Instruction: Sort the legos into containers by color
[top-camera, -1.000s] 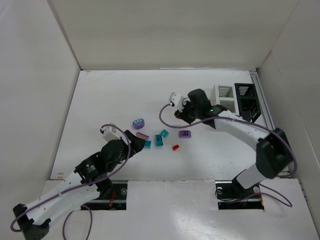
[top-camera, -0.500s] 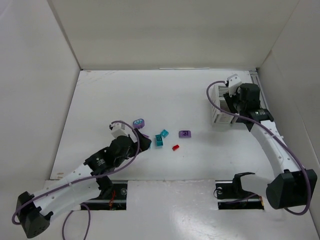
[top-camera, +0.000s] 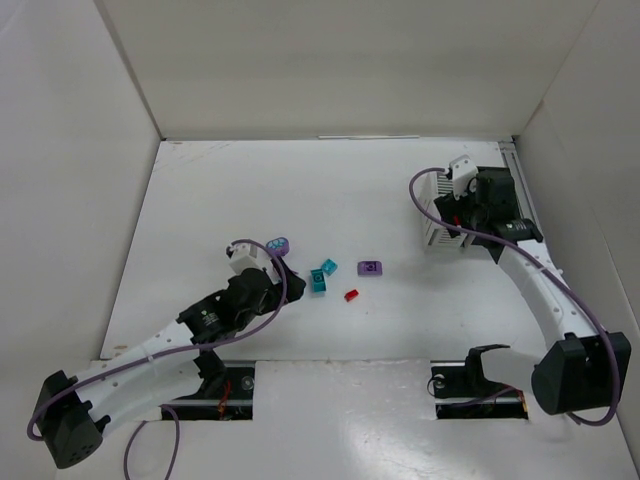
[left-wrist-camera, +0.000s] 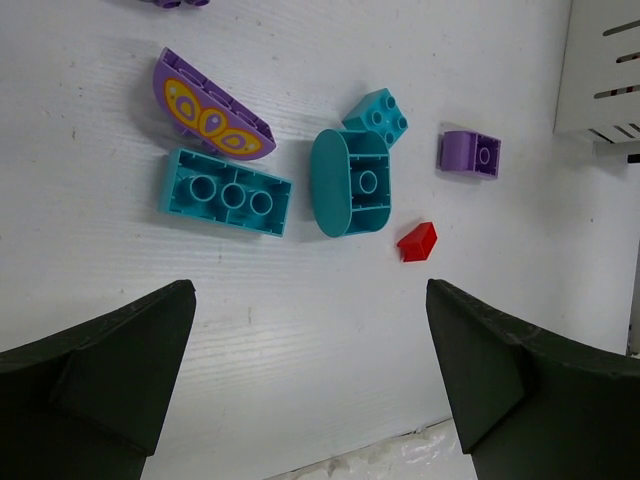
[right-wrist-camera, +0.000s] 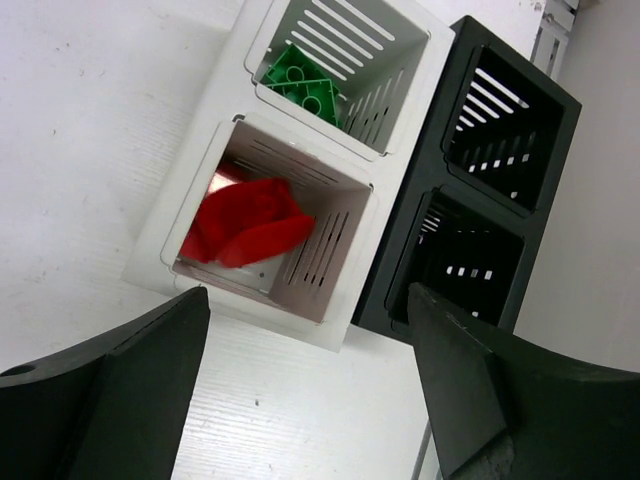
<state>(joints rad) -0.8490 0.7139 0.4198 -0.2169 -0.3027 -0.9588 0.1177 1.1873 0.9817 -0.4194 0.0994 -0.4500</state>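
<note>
Red bricks (right-wrist-camera: 245, 235) lie in the white bin (right-wrist-camera: 262, 312) under the right fingers (right-wrist-camera: 110, 400), spread and empty; the left fingers (left-wrist-camera: 90, 370) hang apart over teal bricks (left-wrist-camera: 225, 192)

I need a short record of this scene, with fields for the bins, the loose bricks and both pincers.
white bin: red piece in one compartment, green bricks in the next
black bin: no brick visible
loose on table: three teal bricks, purple pieces, one red brick
left pincer: open, above the loose bricks
right pincer: open, above the white bin, holding nothing
</note>
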